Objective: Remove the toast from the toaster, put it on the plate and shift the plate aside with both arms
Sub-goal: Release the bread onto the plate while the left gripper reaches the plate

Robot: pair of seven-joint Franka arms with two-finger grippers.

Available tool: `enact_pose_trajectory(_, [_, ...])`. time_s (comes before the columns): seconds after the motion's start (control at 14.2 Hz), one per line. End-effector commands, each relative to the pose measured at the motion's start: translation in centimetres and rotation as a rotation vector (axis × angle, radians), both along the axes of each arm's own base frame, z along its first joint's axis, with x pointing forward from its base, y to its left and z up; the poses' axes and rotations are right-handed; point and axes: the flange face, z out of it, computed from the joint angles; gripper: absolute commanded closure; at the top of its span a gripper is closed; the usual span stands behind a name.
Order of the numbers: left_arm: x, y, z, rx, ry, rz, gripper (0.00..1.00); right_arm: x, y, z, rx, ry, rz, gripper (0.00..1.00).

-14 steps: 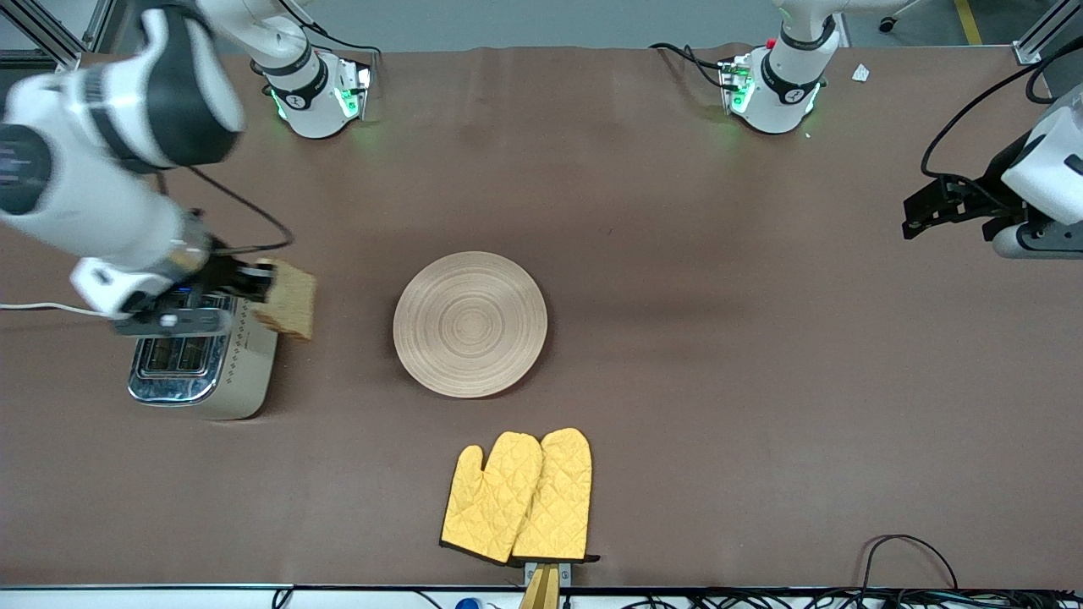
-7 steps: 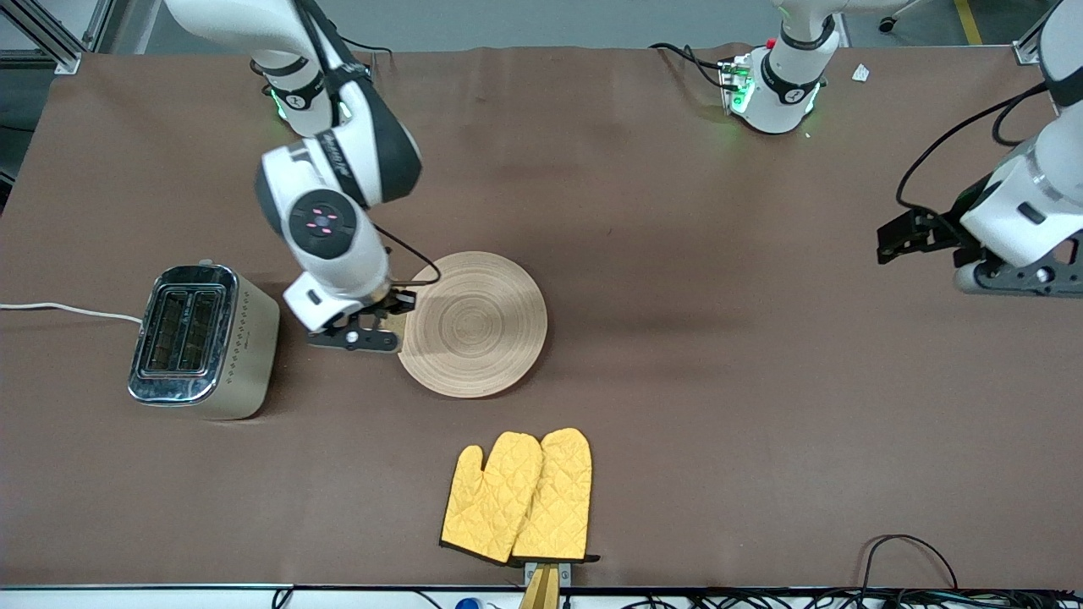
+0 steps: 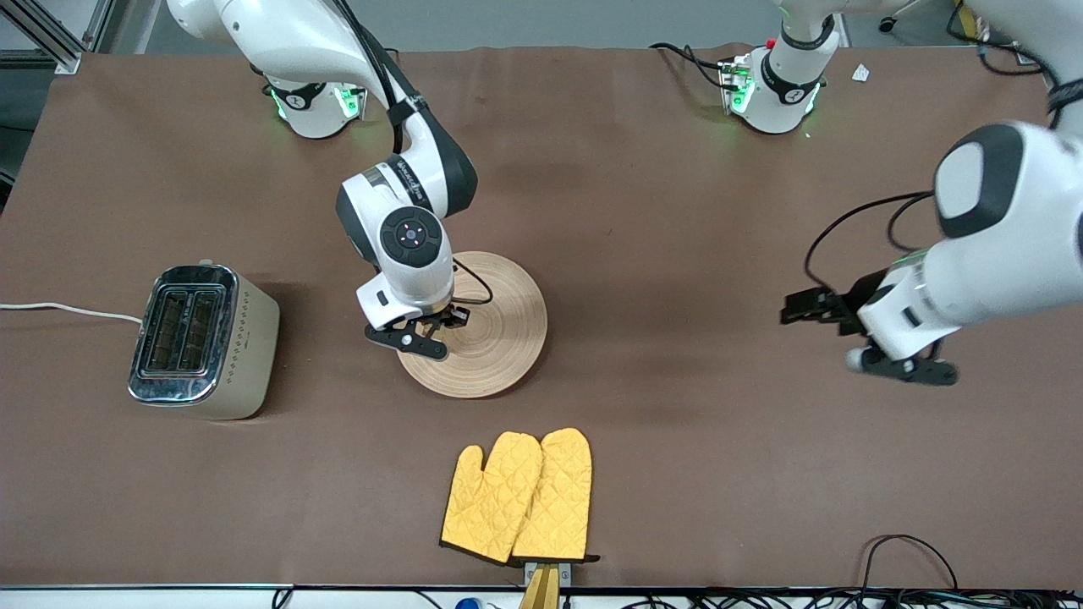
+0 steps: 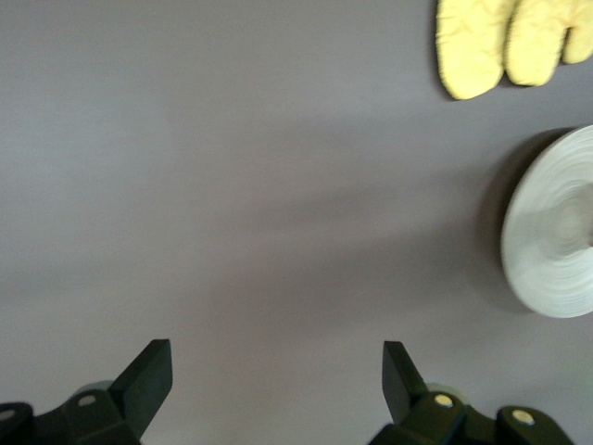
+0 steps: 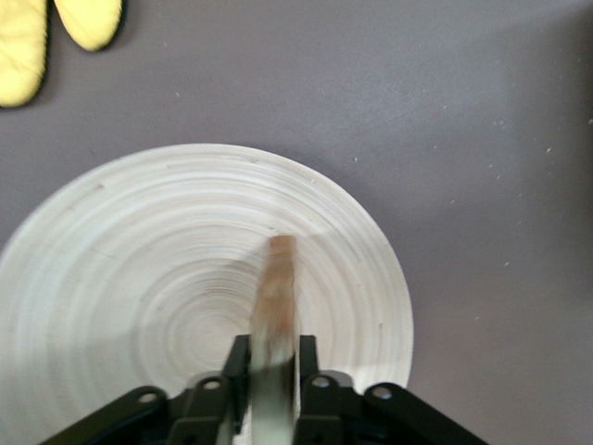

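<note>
1. Over the plate [image 5: 120,278], your right gripper [image 5: 273,366] pinches the toast [image 5: 276,297] on edge;
2. your left gripper [image 4: 278,385] hangs wide apart over bare table, well apart from the mitts [image 3: 518,496].

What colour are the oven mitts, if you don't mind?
The oven mitts are yellow and quilted, clearest in the front view.

A brown cloth-covered counter [image 3: 694,440] fills most of the frame. Grey floor shows along the top edge, with metal framing [image 3: 51,34] at the upper left. Black cables [image 3: 914,562] trail along the lower right edge.
</note>
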Motion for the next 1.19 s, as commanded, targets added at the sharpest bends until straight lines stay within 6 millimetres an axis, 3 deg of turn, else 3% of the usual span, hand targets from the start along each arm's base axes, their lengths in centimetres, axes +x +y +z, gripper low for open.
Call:
enact_pose_trajectory(0.0, [1.3,-3.1,-4.1,-0.113,0.016,0.004,0.00,1.3,-0.2,3.4,0.070,-0.015,-0.093,0.00])
enact_pose_trajectory(0.07, [1.5,-4.4,-5.6,-0.144,0.022,0.006,0.00,1.8,-1.5,5.5,0.084,-0.021,-0.110,0.00])
enact_pose_trajectory(0.28, [2.1,-8.3,-11.3,-0.237,0.045,0.028,0.01,4.3,-9.8,11.3,0.113,-0.025,0.032,0.00])
enact_pose_trajectory(0.63, [1.2,-14.8,-18.0,-0.356,0.034,0.093,0.13,5.1,-22.4,17.6,0.130,-0.012,0.137,0.00])
enact_pose_trajectory(0.77, [-0.1,-18.6,-20.2,-0.393,0.045,0.111,0.23,4.2,-28.6,19.9,0.140,-0.014,0.194,0.00])
enact_pose_trajectory(0.91, [-1.6,-21.7,-22.1,-0.427,0.060,0.132,0.32,2.0,-32.8,22.2,0.151,-0.035,0.220,0.00])
enact_pose_trajectory(1.12, [-3.1,-24.1,-25.2,-0.454,0.048,0.094,0.51,-1.2,-36.3,26.1,0.186,-0.061,0.185,0.00])
